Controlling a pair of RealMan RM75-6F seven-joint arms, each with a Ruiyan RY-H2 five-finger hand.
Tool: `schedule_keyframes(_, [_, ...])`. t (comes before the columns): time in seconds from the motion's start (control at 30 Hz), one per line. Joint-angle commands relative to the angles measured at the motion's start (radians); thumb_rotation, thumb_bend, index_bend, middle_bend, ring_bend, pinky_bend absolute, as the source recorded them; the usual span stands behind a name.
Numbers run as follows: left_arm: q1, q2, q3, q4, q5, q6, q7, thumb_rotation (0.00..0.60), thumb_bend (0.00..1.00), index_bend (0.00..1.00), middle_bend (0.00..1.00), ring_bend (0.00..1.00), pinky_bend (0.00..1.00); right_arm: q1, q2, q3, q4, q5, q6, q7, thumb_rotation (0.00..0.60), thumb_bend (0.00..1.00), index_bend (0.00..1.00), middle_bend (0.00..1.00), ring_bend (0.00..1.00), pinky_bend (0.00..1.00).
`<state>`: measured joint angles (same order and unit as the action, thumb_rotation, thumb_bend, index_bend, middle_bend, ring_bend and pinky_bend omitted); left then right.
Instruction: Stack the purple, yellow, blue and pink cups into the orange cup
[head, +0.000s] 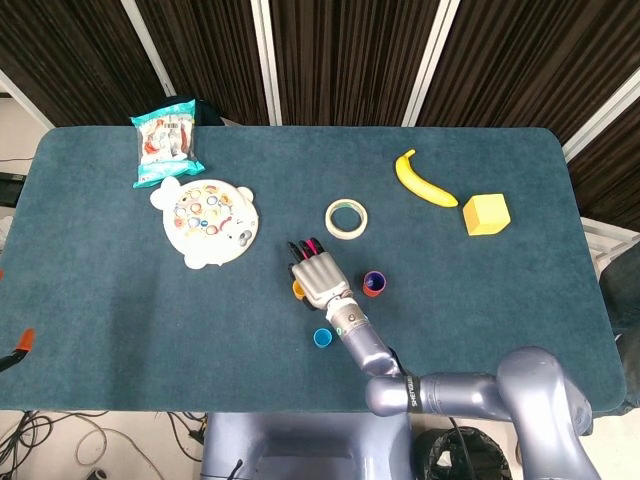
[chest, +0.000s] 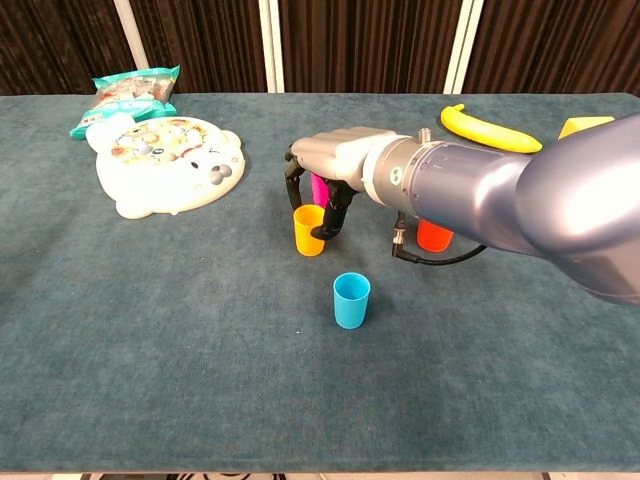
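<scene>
The yellow cup stands upright mid-table, half covered by my right hand in the head view. That hand arches over it with fingers spread, the thumb against the cup's right side and the other fingers behind it. Just behind the hand, the pink cup shows only as a sliver. The blue cup stands alone nearer the front edge. To the right, the orange cup has the purple cup nested inside it. My left hand just shows at the left edge of the head view.
A tape ring lies behind the cups. A banana and a yellow block are at the back right. At the back left are a bear-shaped toy plate and a snack bag.
</scene>
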<state>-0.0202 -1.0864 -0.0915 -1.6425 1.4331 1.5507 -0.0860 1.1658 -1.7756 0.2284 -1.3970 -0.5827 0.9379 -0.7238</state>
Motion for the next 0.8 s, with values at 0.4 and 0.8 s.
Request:
schedule_keyframes(0.4, [0.000, 0.001, 0.002, -0.001, 0.000, -0.003, 0.000, 0.600, 0.31, 0.05, 0.05, 0.00, 0.00, 0.001, 0.001, 0.006, 0.002, 0.008, -0.007, -0.001, 0.600, 0.40, 0.48, 0.00, 0.01, 0.04])
schedule_keyframes(0.8, [0.000, 0.000, 0.001, 0.002, -0.003, -0.004, -0.004, 0.600, 0.31, 0.05, 0.05, 0.00, 0.00, -0.016, 0.058, 0.021, -0.069, -0.012, 0.028, 0.006, 0.600, 0.40, 0.49, 0.00, 0.01, 0.04])
